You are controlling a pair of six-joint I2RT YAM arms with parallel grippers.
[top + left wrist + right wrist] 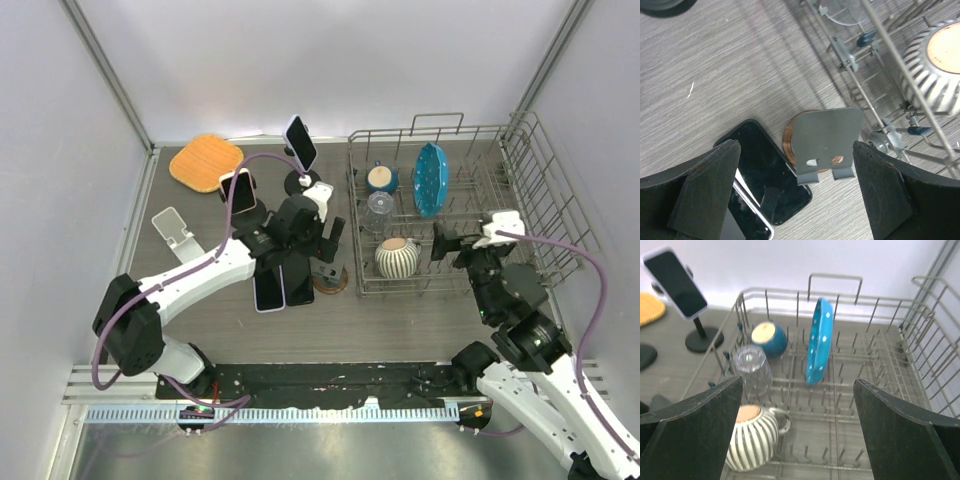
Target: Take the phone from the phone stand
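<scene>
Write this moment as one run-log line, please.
left gripper open over empty grey stand | two phones flat beside it | right gripper open, facing dish rack

A robot lab test cell: plain white panel walls [330, 60] enclose a grey table [400, 325], with a metal mounting rail [330, 412] at six o'clock.

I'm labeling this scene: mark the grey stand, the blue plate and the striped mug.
grey stand [827, 135], left wrist view, its back plate.
blue plate [819, 340], right wrist view, its spotted face.
striped mug [757, 440], right wrist view, its side.
</scene>
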